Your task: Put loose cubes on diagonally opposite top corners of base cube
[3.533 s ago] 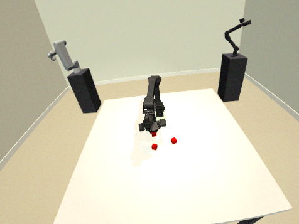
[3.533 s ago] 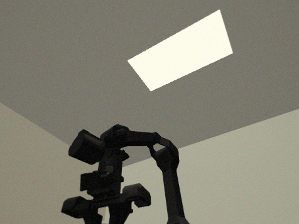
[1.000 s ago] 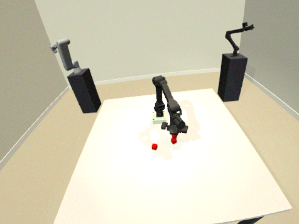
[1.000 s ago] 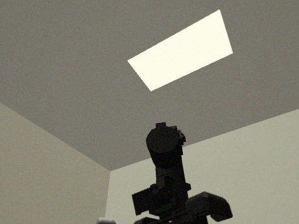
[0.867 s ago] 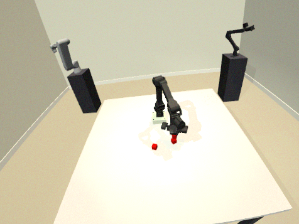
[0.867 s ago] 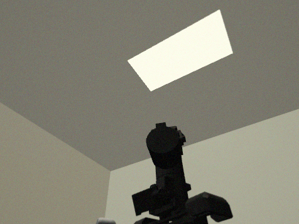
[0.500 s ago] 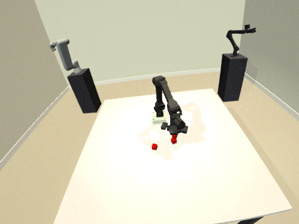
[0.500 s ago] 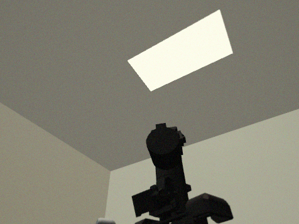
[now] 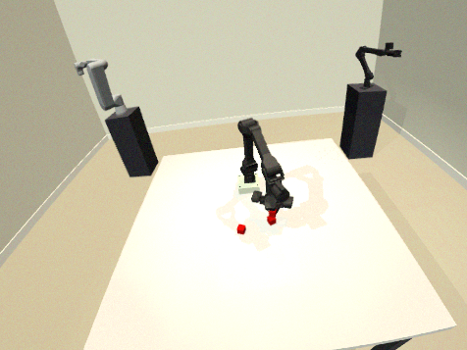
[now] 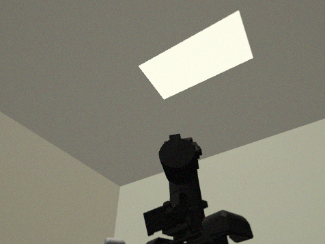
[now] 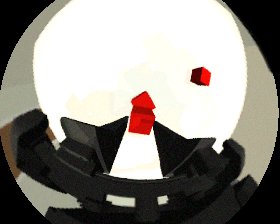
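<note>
The base cube [image 9: 271, 220] [image 11: 144, 101] is red and stands on the table under my gripper. One loose red cube [image 9: 272, 213] [image 11: 141, 124] sits on top of it, turned relative to it, with a corner of the base cube showing past it in the wrist view. My gripper [image 9: 273, 211] [image 11: 140, 121] is slightly open around this upper cube, with the fingertips very close to its sides. Any gap there is too small to tell. The other loose red cube [image 9: 241, 228] [image 11: 201, 76] lies on the table, apart from the base cube.
The white table [image 9: 235, 289] carries the arm's pale base plate [image 9: 248, 186] behind the cubes. Two dark pedestals [image 9: 132, 142] [image 9: 363, 123] with other arms stand beyond the table. The exterior view shows only the ceiling, walls and parts of arms, no cubes.
</note>
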Robot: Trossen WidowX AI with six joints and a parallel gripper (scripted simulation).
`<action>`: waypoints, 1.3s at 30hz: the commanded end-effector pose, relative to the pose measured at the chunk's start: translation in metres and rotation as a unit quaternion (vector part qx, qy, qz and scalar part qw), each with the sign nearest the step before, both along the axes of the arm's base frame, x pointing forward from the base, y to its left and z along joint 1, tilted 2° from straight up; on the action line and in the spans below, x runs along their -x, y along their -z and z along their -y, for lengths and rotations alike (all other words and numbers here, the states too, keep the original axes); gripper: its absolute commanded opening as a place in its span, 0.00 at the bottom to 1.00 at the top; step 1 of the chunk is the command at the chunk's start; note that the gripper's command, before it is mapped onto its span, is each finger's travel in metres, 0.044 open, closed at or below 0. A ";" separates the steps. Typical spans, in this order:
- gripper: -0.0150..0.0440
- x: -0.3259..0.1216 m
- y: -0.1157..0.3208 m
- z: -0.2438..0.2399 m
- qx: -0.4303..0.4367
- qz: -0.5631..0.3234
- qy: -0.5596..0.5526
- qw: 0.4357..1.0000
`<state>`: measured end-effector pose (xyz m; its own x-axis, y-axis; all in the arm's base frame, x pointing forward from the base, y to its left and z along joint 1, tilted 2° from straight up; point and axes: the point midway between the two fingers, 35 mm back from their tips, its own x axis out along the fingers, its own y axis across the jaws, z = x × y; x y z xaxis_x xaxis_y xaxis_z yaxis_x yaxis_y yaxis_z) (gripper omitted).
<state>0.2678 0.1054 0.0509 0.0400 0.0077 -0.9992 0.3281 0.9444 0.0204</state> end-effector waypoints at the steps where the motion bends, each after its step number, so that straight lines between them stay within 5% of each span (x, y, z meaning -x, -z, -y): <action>1: 0.60 0.000 -0.008 0.000 -0.001 0.002 0.000 1.000; 23: 0.65 0.001 -0.027 0.001 0.000 0.000 -0.004 1.000; 25: 0.70 -0.003 -0.029 0.005 0.001 0.001 -0.031 1.000; 39: 0.70 -0.039 -0.050 0.059 0.016 0.017 -0.310 0.950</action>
